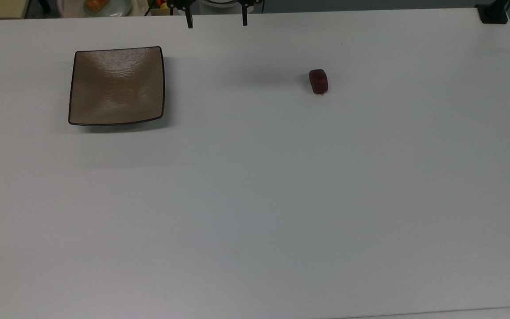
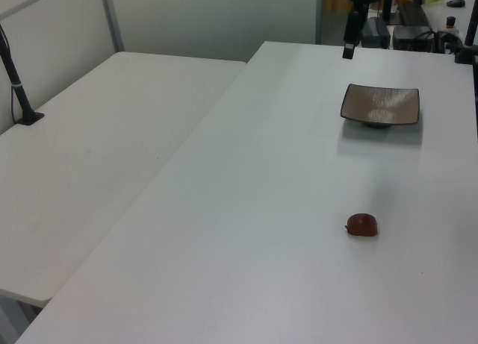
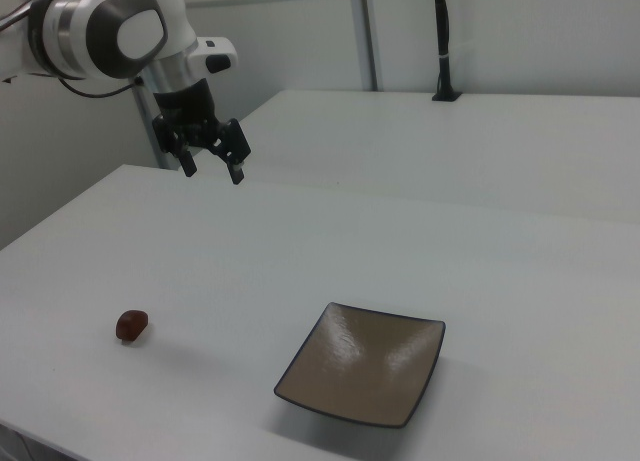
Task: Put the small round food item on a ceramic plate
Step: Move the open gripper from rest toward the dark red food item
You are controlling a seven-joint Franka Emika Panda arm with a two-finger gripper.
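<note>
On the white table (image 1: 255,199) I am seeing the small round food item (image 1: 318,81) lying by itself, well apart from the ceramic plate (image 1: 117,85), which is sitting toward the top view's left. My gripper (image 3: 212,159) is hanging up in the air with its two fingers (image 1: 189,20) spread wide, holding nothing, far from both.

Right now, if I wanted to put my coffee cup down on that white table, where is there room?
Nearly anywhere. The table is bare between the ceramic plate and the small round food item, and across the whole stretch below both in the top view. The plate itself holds nothing. Avoid the top view's upper edge, where the open gripper hangs.
</note>
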